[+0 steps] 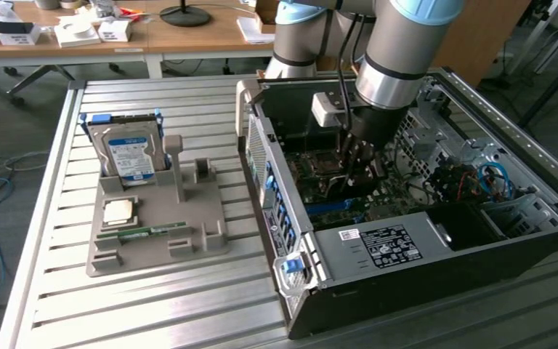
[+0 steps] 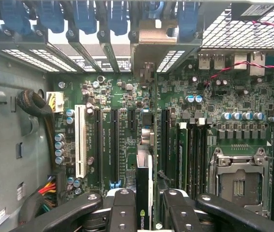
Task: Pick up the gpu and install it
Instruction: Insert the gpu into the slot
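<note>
gpu (image 2: 144,183) edge-on over motherboard (image 2: 214,96) slots.
gripper (image 2: 149,208) clamped on its top edge; bracket (image 2: 149,41) faces the rear openings, likely for alignment.

The worktop (image 1: 163,305) is ribbed bare metal with a dull shine. The holder (image 1: 206,236) on it looks like matt grey plastic. The computer case (image 1: 424,262) is dark painted metal. The gpu (image 2: 143,181) has a dark board and a pale metal bracket. The tool (image 2: 147,195) looks matt black. The motherboard (image 2: 122,96) is green, slightly glossy.
</note>
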`<move>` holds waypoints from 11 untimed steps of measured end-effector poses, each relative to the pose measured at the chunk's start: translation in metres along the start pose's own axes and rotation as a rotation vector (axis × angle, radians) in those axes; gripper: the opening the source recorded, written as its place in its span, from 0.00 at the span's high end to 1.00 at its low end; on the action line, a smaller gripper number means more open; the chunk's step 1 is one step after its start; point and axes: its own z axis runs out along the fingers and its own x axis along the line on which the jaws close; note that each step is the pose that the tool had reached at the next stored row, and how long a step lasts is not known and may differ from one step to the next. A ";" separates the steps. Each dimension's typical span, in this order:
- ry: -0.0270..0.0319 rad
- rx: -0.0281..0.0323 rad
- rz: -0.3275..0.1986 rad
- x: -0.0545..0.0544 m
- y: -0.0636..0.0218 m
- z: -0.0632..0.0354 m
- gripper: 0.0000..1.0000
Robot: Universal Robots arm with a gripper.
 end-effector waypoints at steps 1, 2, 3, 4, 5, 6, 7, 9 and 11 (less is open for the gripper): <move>-0.0001 0.0001 0.000 0.000 0.0010 0.0001 0.74; -0.0003 0.0001 0.000 0.000 0.0020 0.0003 0.74; -0.0003 0.0001 0.000 0.000 0.0021 0.0003 0.74; -0.0002 0.0001 0.000 0.000 0.0022 0.0003 0.74; -0.0002 0.0001 0.000 0.000 0.0021 0.0007 0.74; -0.0004 0.0001 0.000 0.000 0.0021 0.0015 0.74; -0.0003 0.0002 0.000 0.000 0.0021 0.0022 0.74; 0.0000 0.0000 0.000 0.000 0.0021 0.0025 0.74; -0.0001 0.0000 0.000 0.000 0.0021 0.0025 0.74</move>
